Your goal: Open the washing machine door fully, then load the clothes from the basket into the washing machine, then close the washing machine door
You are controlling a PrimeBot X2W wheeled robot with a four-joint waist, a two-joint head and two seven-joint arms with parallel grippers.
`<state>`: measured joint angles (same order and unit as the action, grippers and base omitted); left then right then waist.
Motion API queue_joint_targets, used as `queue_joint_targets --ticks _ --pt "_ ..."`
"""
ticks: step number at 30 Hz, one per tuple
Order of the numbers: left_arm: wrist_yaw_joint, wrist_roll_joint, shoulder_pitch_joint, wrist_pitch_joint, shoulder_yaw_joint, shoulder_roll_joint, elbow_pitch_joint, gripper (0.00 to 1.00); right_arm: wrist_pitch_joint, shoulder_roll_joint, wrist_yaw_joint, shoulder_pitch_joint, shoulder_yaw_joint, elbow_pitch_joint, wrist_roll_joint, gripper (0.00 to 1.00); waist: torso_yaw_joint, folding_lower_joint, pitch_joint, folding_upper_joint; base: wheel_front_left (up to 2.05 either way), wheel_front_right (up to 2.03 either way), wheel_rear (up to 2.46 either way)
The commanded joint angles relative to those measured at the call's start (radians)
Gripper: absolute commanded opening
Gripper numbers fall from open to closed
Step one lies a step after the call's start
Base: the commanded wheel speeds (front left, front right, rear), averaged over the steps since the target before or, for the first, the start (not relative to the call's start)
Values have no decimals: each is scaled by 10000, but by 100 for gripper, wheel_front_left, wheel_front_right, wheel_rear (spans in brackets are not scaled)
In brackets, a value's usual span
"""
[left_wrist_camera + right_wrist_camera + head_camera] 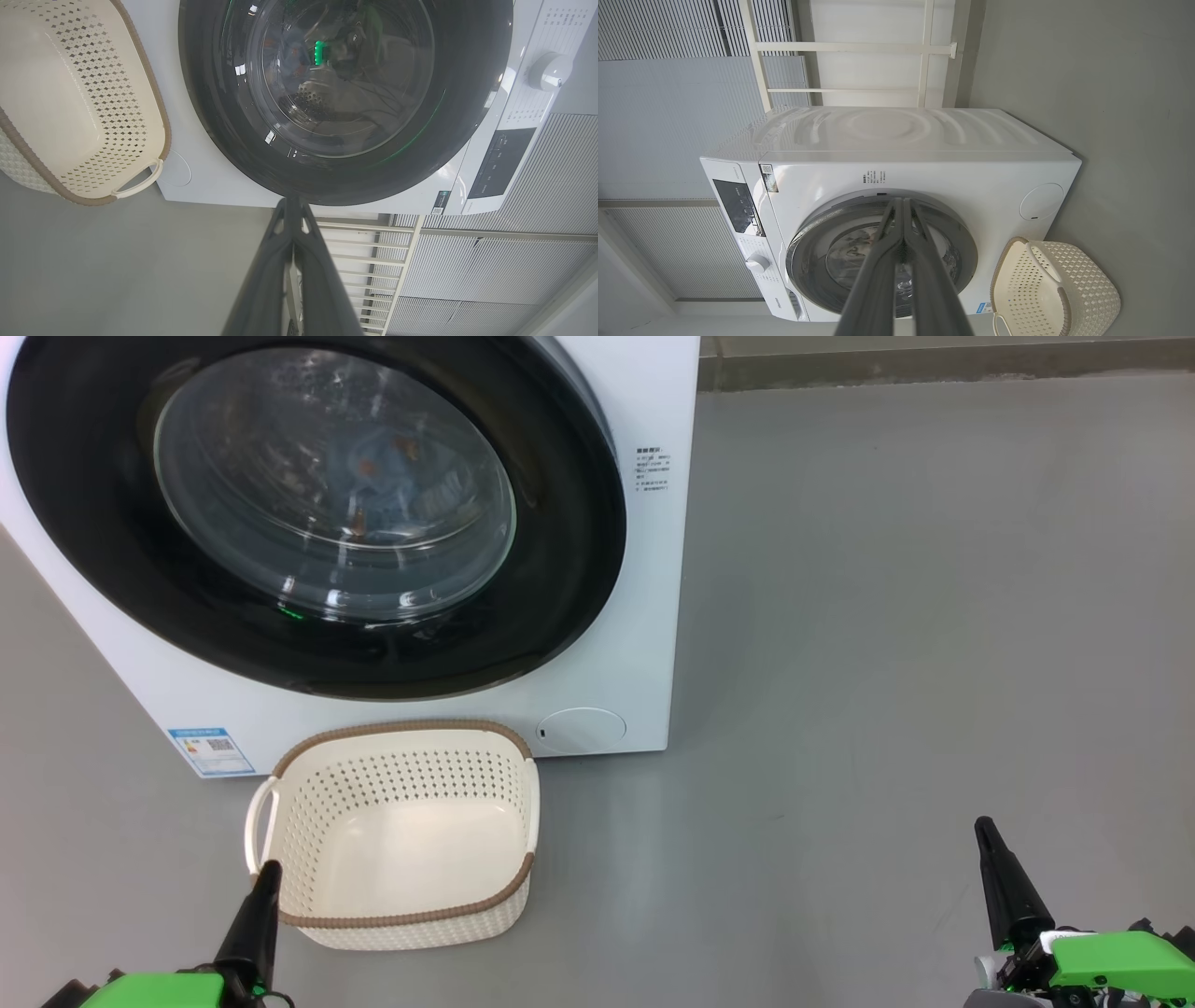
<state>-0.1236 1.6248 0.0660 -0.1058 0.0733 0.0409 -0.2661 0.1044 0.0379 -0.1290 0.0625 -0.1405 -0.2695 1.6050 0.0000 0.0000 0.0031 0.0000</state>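
Observation:
The white washing machine (644, 644) stands ahead with its black-rimmed glass door (317, 513) shut against the front. Through the glass I make out clothes (373, 476), pale fabric with orange spots, inside the drum. The cream basket (401, 835) sits on the floor before the machine and holds nothing. My left gripper (266, 873) is shut, its tip at the basket's near left rim in the head view. My right gripper (985, 831) is shut, far to the right over bare floor. The wrist views show the door (327, 93), the machine (896, 158) and both shut grippers (292, 205) (902, 205).
Grey floor (887, 616) spreads to the right of the machine. A blue label (210, 751) and a round cap (581, 730) mark the machine's lower front. Behind it are white slatted panels (668, 28) and a white frame (850, 46).

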Motion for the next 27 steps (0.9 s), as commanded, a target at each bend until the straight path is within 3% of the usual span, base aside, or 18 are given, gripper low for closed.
queue_joint_targets --ticks 1,27 --pt "-71 -119 415 -33 353 136 211 0 86 123 -17 454 269 248 38 0 0 0 0 0 0 0 0" --pt "-71 -137 417 -50 374 122 211 0 86 123 -17 454 269 248 38 0 0 0 0 0 0 0 0"
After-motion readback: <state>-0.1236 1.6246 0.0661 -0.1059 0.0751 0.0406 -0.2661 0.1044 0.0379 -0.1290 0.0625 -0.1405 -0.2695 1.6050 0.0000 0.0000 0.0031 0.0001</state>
